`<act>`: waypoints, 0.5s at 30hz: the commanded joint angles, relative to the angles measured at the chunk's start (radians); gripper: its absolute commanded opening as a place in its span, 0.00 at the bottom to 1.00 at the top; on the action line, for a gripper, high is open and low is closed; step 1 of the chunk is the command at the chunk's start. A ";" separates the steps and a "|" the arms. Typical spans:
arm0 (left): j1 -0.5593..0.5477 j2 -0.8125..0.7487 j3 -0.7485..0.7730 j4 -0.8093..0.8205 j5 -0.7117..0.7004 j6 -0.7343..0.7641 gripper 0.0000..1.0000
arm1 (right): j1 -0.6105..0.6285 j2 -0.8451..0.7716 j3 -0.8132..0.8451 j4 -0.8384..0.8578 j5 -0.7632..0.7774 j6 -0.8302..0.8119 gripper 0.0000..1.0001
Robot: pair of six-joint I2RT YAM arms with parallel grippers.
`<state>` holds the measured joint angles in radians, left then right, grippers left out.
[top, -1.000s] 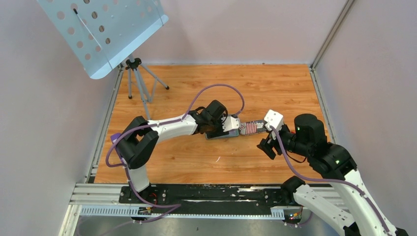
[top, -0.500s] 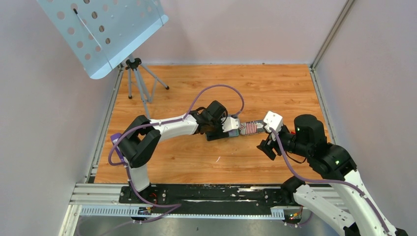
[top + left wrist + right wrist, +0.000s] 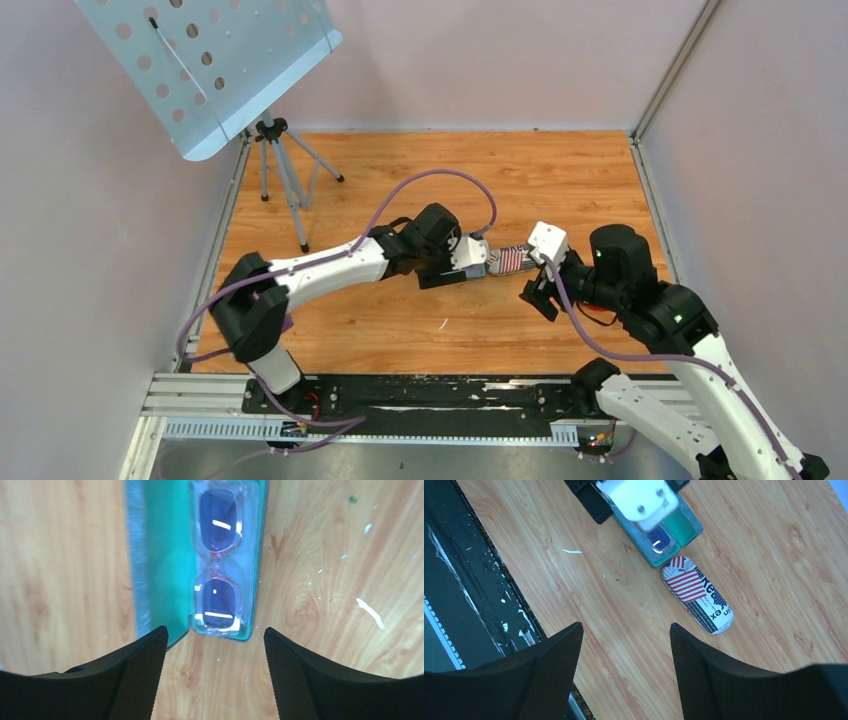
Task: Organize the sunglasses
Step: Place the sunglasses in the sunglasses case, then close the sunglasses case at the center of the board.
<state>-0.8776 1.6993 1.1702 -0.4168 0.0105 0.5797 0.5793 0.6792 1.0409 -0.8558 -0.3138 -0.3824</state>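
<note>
Bare wooden table flanks the open teal-lined case on both long sides. The flag-patterned case lies just beside 1 end. The sunglasses lie lenses up in the open case, just ahead of the left gripper, which hovers above, jaws wide and empty. The right gripper hangs over bare wood nearby, jaws wide and empty.

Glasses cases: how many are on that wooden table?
2. An open teal-lined case, holding the sunglasses, lies below the left claw; a closed flag-patterned case lies at its end. More could hide under the arms.
</note>
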 commanded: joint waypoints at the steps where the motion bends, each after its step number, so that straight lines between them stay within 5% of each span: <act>1: -0.029 -0.180 -0.018 -0.037 -0.064 -0.036 0.76 | -0.021 0.074 0.067 -0.010 -0.037 -0.047 0.68; 9: 0.009 -0.392 -0.137 0.105 -0.257 -0.421 0.92 | -0.130 0.356 0.182 0.014 -0.285 -0.314 0.64; 15: 0.156 -0.497 -0.369 0.335 -0.193 -1.070 0.91 | -0.152 0.659 0.239 0.052 -0.354 -0.621 0.57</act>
<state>-0.7849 1.2640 0.9627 -0.2615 -0.1741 0.0189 0.4412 1.1904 1.2518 -0.8196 -0.5762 -0.7441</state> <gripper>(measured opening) 0.917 0.583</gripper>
